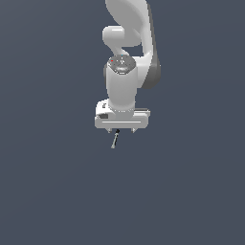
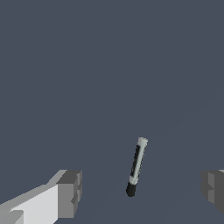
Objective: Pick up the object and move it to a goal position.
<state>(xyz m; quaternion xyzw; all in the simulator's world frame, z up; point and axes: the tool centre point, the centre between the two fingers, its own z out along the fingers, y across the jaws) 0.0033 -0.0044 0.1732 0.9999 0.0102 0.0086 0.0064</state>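
A: Going left to right in the wrist view, what did we have?

B: One of the fingers (image 2: 69, 192) first, then the stick (image 2: 136, 166), then the other finger. Our gripper (image 1: 119, 130) had its jaws wide apart, holding nothing.

A: And the stick's place?

B: It lay on the grey floor (image 1: 48, 191) between the fingers, about midway. In the exterior view it showed just beneath the gripper.

A: How did we judge its handling?

B: Light, stiff, thin and likely to roll. We reckoned the pale middle of the shaft was the best grip, not the dark end.
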